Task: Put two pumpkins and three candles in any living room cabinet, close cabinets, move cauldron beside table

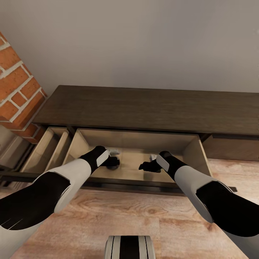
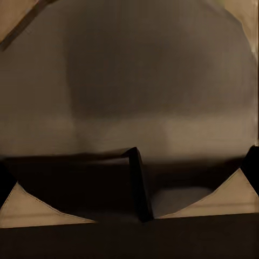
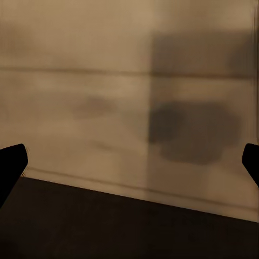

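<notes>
The long dark-brown cabinet (image 1: 144,108) stands against the wall with its middle drawer (image 1: 192,153) pulled out, showing a pale beige inside. Both my arms reach down into that drawer. My left gripper (image 1: 114,160) (image 2: 129,172) hangs over a dark, rounded thing. In the left wrist view this is a big olive-grey candle (image 2: 151,81) very close up, and the fingertips (image 2: 252,162) stand wide apart on either side of it. My right gripper (image 1: 145,166) (image 3: 135,167) is open over the bare drawer floor (image 3: 81,81) with nothing in it. The pumpkins, cauldron and table are out of view.
A second, narrower drawer (image 1: 46,151) is open to the left. The brick fireplace (image 1: 18,90) rises at the far left, beside the cabinet's end. Light wood plank floor (image 1: 126,216) lies in front, and my base (image 1: 129,248) is at the bottom edge.
</notes>
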`<state>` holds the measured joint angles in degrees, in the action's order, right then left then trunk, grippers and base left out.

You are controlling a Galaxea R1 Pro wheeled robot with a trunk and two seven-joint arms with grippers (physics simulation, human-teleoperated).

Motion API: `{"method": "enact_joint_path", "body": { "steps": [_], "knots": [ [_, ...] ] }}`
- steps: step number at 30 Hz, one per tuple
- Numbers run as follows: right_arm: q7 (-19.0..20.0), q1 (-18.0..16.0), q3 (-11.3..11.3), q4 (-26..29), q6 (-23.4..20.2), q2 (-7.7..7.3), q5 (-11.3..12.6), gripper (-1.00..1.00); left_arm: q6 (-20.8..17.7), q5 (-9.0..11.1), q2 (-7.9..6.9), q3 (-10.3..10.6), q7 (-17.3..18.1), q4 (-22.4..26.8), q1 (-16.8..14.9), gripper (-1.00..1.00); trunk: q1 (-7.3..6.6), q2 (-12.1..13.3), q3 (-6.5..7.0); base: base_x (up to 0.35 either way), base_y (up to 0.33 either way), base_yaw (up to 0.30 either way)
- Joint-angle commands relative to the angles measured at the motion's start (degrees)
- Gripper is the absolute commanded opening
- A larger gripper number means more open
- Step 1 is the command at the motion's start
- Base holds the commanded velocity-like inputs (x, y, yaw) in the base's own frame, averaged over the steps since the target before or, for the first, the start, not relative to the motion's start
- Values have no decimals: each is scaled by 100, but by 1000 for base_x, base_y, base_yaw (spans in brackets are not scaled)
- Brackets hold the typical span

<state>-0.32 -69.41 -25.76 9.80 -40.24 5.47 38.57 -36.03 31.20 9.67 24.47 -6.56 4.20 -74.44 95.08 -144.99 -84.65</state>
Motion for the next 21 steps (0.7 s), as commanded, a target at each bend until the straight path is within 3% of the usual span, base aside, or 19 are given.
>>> {"method": "enact_joint_path", "body": {
  "steps": [1, 18, 19, 21],
  "knots": [
    [-3, -2, -34, 5, -19, -2, 19, 100, -27, 62, 0, 22, -47, 11, 0, -100, -3, 0, 19, 0, 0, 0],
    [-3, -2, -34, 5, -19, -2, 21, 100, -11, 61, -2, 22, -47, 11, 0, -100, -8, 3, 63, 0, 0, 0],
    [-3, -2, -34, 5, -19, -2, 20, 100, -10, 62, -1, 22, -47, 11, 0, 100, -8, 3, 63, 0, 0, 0],
    [-3, -2, -34, 5, -19, -2, 19, 100, -10, 62, -6, 22, -47, 11, 0, 100, -8, 3, 63, 0, 0, 0]
  ]
}}
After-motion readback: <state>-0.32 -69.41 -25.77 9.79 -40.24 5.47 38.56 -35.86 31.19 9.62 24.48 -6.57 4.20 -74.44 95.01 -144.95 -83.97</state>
